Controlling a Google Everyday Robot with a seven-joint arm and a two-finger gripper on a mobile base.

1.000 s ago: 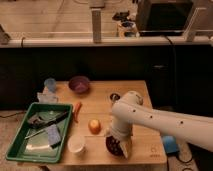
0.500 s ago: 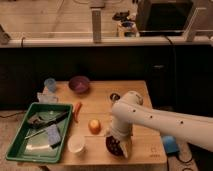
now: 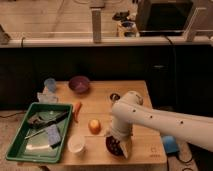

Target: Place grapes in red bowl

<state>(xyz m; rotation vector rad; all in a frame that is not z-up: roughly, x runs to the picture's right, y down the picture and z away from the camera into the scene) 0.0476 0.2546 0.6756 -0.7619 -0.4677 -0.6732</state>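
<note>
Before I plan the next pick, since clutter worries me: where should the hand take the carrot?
Grip the carrot at mid-length, from above, fingers across its narrow width: it lies flat beside the green tray, so the tray side is tight. The hand is at the table's front edge over a red bowl.

Gripper (image 3: 121, 145) low over the red bowl (image 3: 113, 146) at the table's (image 3: 145, 152) front edge. Just left: a fruit (image 3: 94, 126), a cup (image 3: 76, 144); farther left, a tray (image 3: 20, 150). Behind left: a carrot (image 3: 77, 111), the purple bowl (image 3: 79, 83).
</note>
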